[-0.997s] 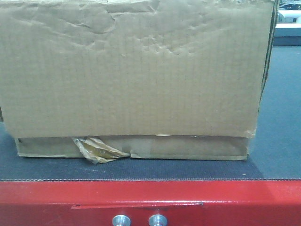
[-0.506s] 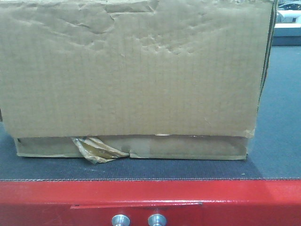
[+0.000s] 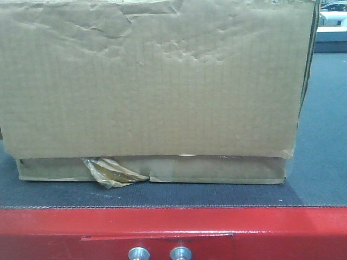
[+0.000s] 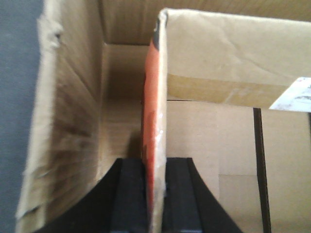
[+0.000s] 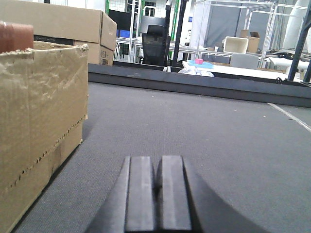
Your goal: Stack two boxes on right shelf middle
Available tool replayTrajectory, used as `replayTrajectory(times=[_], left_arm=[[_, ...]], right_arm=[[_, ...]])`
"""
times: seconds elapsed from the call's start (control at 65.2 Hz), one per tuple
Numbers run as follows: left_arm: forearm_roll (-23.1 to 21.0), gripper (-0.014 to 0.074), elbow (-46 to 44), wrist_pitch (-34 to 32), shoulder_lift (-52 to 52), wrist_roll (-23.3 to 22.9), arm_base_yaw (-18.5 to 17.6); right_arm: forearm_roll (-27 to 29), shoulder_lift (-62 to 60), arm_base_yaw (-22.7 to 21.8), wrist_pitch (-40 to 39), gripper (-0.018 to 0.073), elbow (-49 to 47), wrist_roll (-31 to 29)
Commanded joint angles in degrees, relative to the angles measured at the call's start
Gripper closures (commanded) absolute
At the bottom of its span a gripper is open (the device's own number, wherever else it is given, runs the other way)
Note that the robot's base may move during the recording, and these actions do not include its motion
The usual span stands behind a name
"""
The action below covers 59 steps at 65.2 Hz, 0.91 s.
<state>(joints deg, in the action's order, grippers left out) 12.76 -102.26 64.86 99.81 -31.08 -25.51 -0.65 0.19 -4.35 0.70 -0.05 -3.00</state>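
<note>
While left claw [image 4: 153, 167] pinches, big box [image 4: 218, 48] wall sits between jaws.

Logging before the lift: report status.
Left gripper shut on big box wall. Right gripper shut, empty. That box sits on flat box. No obstruction seen.

big box [image 3: 152, 81] on flat box [image 3: 227, 170], ledge [image 3: 260, 227] in front

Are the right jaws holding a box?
No, the right gripper is shut on nothing, its jaws pressed together over the grey mat beside the big box.
</note>
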Motion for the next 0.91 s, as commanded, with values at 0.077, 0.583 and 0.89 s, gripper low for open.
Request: replayTrajectory(times=[0.077,0.583,0.89], left_arm=[[-2.6,0.0707,2.5,-4.5,-0.6,-0.5,1.8],[-2.1,0.0707,2.8,-8.9,-0.6,2.6,1.8],[-2.1,0.0553,2.8,-8.9,-0.6,2.5,1.8]], right_arm=[[0.2,-0.2,0.0,-1.2,0.0722,0.0,-0.1],[0.2,-0.2,0.0,-1.2,0.0722,0.0,-0.1],[0.2,-0.2,0.0,-1.2,0.0722,0.0,-0.1]])
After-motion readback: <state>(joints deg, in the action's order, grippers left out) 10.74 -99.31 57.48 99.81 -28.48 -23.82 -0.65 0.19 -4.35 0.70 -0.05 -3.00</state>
